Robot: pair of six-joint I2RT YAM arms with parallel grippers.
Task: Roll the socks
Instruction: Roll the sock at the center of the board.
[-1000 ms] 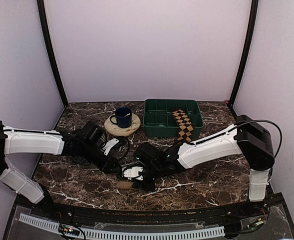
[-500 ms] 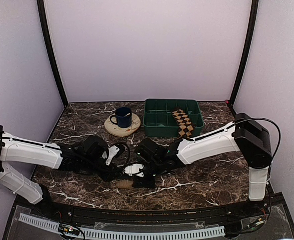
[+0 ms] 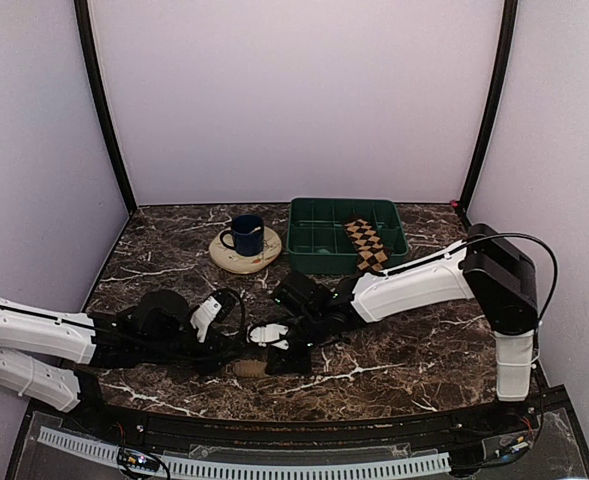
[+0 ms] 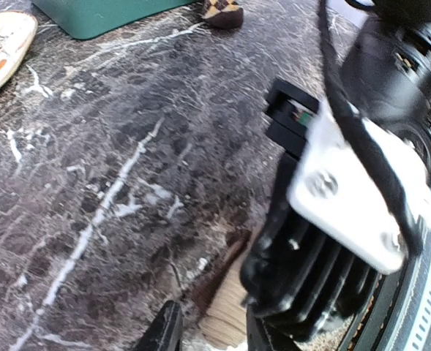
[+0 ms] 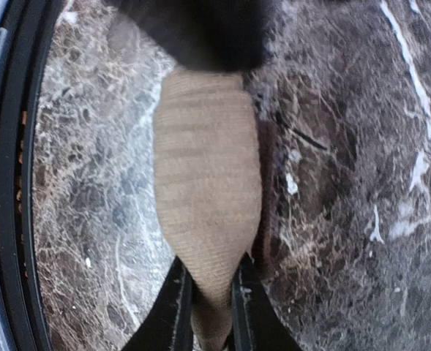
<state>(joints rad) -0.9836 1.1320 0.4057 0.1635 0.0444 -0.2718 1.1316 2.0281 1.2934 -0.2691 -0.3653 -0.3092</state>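
Observation:
The tan sock (image 3: 249, 369) lies as a narrow bundle near the table's front edge, between the two grippers. My right gripper (image 3: 275, 358) is shut on one end of it; in the right wrist view the gripper (image 5: 209, 311) pinches the tan sock (image 5: 208, 183) to a narrow neck. My left gripper (image 3: 228, 352) is at the other end. In the left wrist view this gripper (image 4: 211, 335) stands open with the sock's ribbed end (image 4: 226, 314) just beyond its jaws. The argyle sock (image 3: 367, 246) hangs over the green tray's front rim and shows in the left wrist view (image 4: 222, 10).
A green tray (image 3: 319, 262) stands at the back centre. A dark blue mug (image 3: 245, 235) sits on a round wooden coaster (image 3: 242, 258) to its left. The right gripper's black body and white plate (image 4: 347, 190) crowd the left wrist view. The table's front rail (image 5: 14, 183) is close.
My left arm has swung down toward the front edge and its gripper has stayed near the sock's end. My right gripper has stayed on the sock, shifting slightly.

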